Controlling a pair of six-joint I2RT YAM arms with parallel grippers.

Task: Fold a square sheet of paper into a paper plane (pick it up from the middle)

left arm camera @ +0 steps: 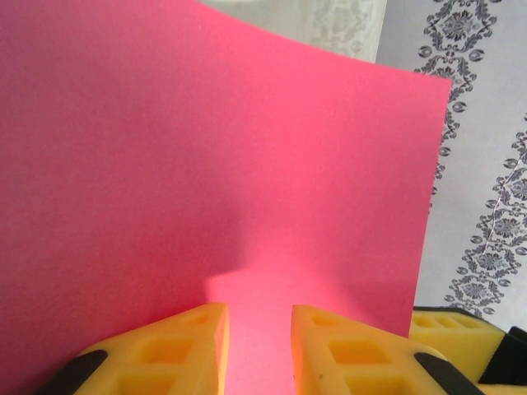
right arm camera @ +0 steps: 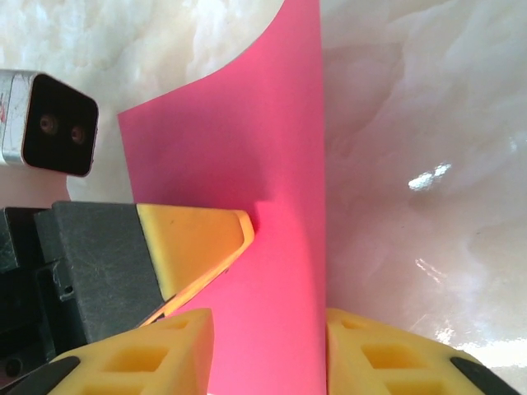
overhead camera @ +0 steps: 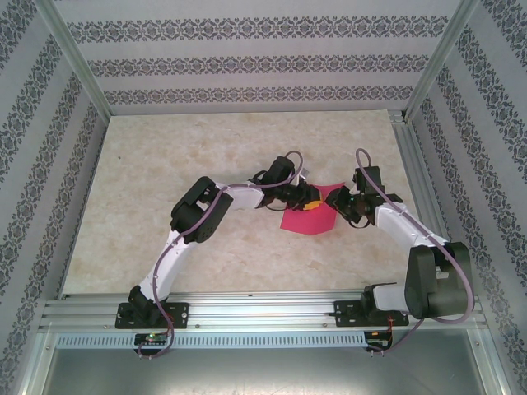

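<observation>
The pink sheet of paper (overhead camera: 309, 218) hangs curved just above the table between my two grippers. My left gripper (overhead camera: 310, 200) meets it from the left. In the left wrist view the sheet (left arm camera: 206, 164) faces the camera and bulges into the narrow gap of that gripper (left arm camera: 259, 317), not pinched. In the right wrist view the sheet (right arm camera: 272, 206) runs between the parted fingers of my right gripper (right arm camera: 268, 325), its straight edge against the right pad. A left finger (right arm camera: 198, 239) presses the sheet's face there.
The marble-patterned table (overhead camera: 206, 148) is bare around the sheet. Patterned walls and metal posts (overhead camera: 82, 66) enclose it on three sides. A yellow finger of the right gripper (left arm camera: 453, 329) shows beside the sheet's edge.
</observation>
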